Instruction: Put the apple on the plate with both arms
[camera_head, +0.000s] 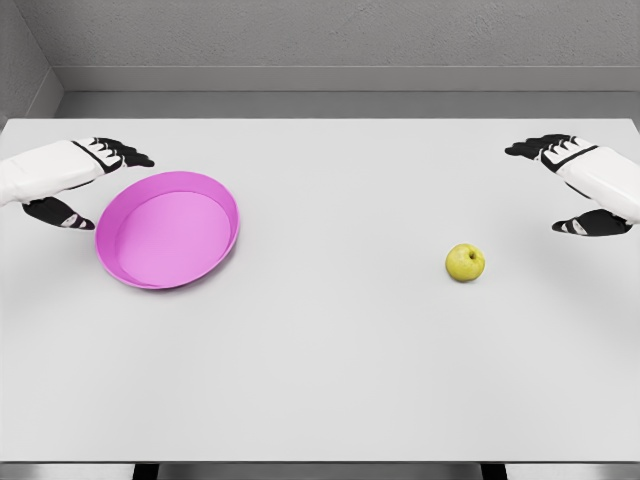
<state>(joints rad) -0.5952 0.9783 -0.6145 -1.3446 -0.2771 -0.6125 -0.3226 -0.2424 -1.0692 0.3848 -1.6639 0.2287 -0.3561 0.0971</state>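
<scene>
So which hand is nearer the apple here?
Right. The right hand is open just up and to the right of the apple, not touching it. The left hand is open across the table, beside the pink plate's far-left rim.

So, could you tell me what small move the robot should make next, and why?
Probably bring the right robot hand down and left toward the apple. The apple sits bare on the table, apart from the plate, and that open robot hand is the nearer one.
</scene>
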